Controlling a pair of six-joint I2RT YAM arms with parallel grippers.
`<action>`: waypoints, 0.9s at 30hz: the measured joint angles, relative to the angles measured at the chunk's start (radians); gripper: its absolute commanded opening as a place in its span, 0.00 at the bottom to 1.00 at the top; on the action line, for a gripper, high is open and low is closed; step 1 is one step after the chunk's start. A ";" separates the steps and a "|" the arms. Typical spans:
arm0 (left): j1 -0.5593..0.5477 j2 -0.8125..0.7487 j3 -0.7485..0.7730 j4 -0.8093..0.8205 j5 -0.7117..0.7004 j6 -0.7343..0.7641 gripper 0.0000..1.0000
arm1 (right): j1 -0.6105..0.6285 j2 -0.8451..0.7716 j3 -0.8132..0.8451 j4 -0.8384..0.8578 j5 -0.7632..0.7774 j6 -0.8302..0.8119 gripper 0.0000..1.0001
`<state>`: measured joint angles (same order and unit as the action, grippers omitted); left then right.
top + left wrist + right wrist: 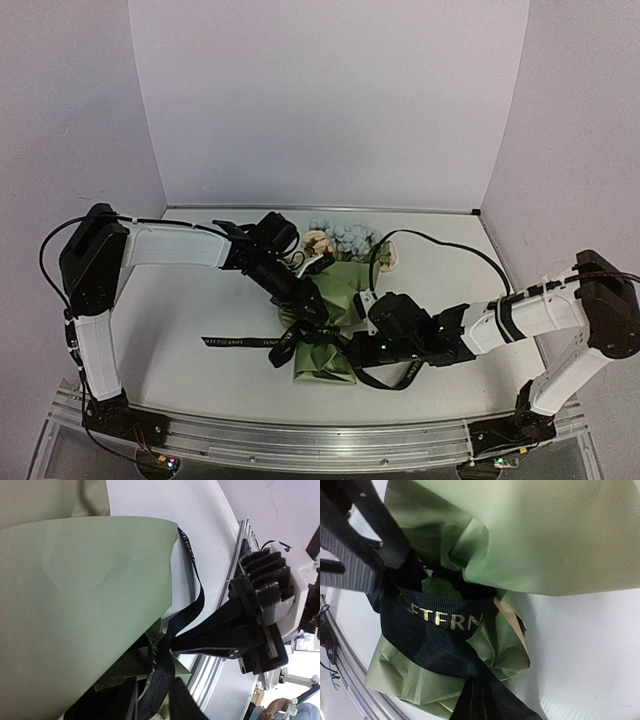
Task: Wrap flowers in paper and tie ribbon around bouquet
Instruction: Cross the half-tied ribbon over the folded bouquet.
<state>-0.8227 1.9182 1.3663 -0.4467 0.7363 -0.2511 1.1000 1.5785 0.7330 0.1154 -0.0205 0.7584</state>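
Top external view shows us the bouquet (345, 285) lying mid-table, its flowers (345, 238) at the far end and the ribbon (235, 341) looped round the paper's (325, 368) crumpled near end. We see the left gripper (152, 700) slightly parted, ribbon running between its fingers. The right gripper (175, 647) pinches another stretch tight.

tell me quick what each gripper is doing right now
left gripper: slightly open, ribbon running through it
right gripper: shut on the ribbon
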 measured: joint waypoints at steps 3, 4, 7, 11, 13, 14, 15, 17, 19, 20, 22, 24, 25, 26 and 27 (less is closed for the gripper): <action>-0.001 0.000 0.000 -0.017 -0.025 0.021 0.35 | 0.000 -0.004 0.000 -0.003 0.000 -0.002 0.00; -0.002 0.000 0.000 -0.029 -0.038 0.030 0.36 | 0.000 -0.004 0.000 -0.003 0.000 -0.002 0.00; -0.003 0.000 0.001 -0.059 -0.060 0.055 0.38 | 0.000 -0.004 0.000 -0.004 0.000 -0.003 0.00; -0.009 0.001 0.006 -0.085 -0.059 0.080 0.39 | 0.000 -0.004 0.000 -0.004 0.000 -0.003 0.00; -0.015 0.002 0.012 -0.093 -0.055 0.091 0.39 | 0.000 -0.004 0.000 -0.004 0.000 -0.003 0.00; -0.018 0.003 0.015 -0.096 -0.052 0.096 0.39 | 0.000 -0.004 0.000 -0.004 0.000 -0.003 0.00; -0.020 0.004 0.018 -0.096 -0.049 0.098 0.39 | 0.000 -0.004 0.000 -0.004 0.000 -0.003 0.00; -0.025 0.012 0.027 -0.098 -0.047 0.103 0.38 | 0.000 -0.004 0.000 -0.004 0.000 -0.003 0.00; -0.029 0.025 0.035 -0.102 -0.046 0.107 0.38 | 0.000 -0.004 0.000 -0.004 0.000 -0.002 0.00; -0.029 0.031 0.037 -0.104 -0.045 0.110 0.37 | 0.000 -0.004 0.000 -0.004 0.000 -0.002 0.00; -0.030 0.044 0.038 -0.105 -0.043 0.117 0.35 | 0.000 -0.004 0.000 -0.004 0.001 -0.002 0.00; -0.030 0.056 0.040 -0.111 -0.039 0.122 0.32 | 0.000 -0.004 0.000 -0.004 0.001 -0.002 0.00; -0.030 0.060 0.040 -0.115 -0.038 0.123 0.30 | 0.000 -0.004 0.000 -0.004 0.001 -0.003 0.00; -0.030 0.063 0.040 -0.118 -0.038 0.123 0.26 | 0.000 -0.004 0.000 -0.004 0.001 -0.003 0.00; -0.030 0.065 0.040 -0.123 -0.036 0.124 0.22 | 0.000 -0.004 0.000 -0.004 0.001 -0.003 0.00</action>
<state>-0.8524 1.9834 1.4067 -0.5698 0.7004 -0.1271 1.1000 1.5742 0.7330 0.1112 -0.0199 0.7555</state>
